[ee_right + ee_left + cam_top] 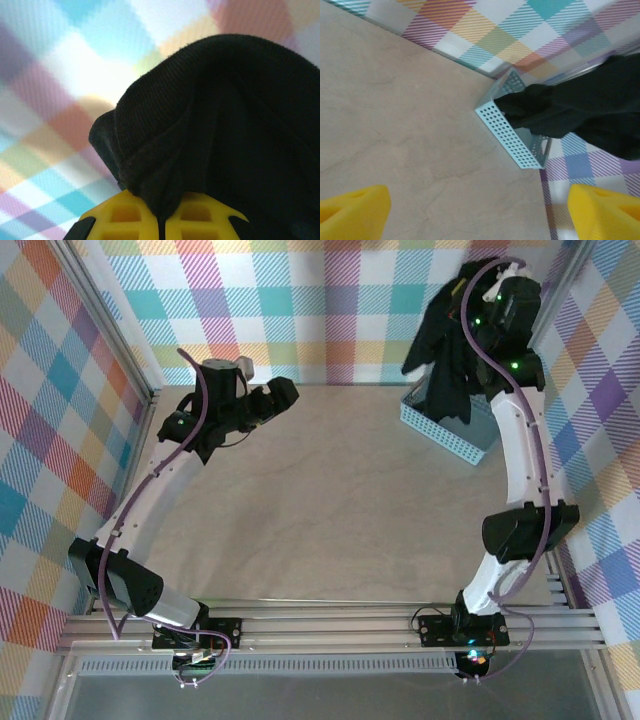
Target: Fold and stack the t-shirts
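While R gripper (159, 220) pinched the black t-shirt (225, 125) up over basket (452, 436), L gripper (283, 392) hung open, well apart from it.

yellow fingers (125, 215) pinched on black t-shirt (220, 130), plaid behind.

No readable text anywhere (labels, brands, numbers included).
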`<state>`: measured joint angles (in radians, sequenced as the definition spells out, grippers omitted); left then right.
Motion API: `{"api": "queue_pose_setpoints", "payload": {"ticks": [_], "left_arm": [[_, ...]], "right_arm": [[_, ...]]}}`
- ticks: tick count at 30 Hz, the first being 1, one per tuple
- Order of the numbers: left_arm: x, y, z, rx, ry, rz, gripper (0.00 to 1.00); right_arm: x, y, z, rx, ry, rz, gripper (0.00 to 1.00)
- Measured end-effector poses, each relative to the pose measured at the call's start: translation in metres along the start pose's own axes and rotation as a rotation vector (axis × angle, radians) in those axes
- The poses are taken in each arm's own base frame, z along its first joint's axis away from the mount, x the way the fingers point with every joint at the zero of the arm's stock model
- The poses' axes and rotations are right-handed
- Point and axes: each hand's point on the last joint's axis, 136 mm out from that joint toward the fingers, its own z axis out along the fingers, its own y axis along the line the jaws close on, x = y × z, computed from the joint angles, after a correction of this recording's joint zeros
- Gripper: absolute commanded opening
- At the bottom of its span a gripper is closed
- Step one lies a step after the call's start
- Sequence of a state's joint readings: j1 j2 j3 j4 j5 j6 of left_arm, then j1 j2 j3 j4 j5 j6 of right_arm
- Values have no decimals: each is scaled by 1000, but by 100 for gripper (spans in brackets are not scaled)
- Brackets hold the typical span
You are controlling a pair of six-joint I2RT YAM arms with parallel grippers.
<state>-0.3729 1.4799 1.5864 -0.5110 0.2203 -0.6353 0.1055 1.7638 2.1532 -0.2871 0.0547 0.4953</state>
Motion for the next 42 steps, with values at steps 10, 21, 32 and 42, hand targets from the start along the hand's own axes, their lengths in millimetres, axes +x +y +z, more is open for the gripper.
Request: {"api": "queue_pose_setpoints", "payload": {"ticks": [10, 21, 32, 42], "left_arm": [[-5, 43, -20, -234, -79, -9, 93], [5, 76, -92, -401, -180, -12, 92], [129, 124, -34, -447, 223, -139, 84], [212, 141, 34, -511, 464, -145, 83]], "right_arm": [[119, 165, -59, -365, 251, -61, 0], [383, 170, -100, -406, 862, -94, 70], [344, -56, -20, 141, 795, 154, 57], [418, -201, 4, 508, 919, 369, 56]]}}
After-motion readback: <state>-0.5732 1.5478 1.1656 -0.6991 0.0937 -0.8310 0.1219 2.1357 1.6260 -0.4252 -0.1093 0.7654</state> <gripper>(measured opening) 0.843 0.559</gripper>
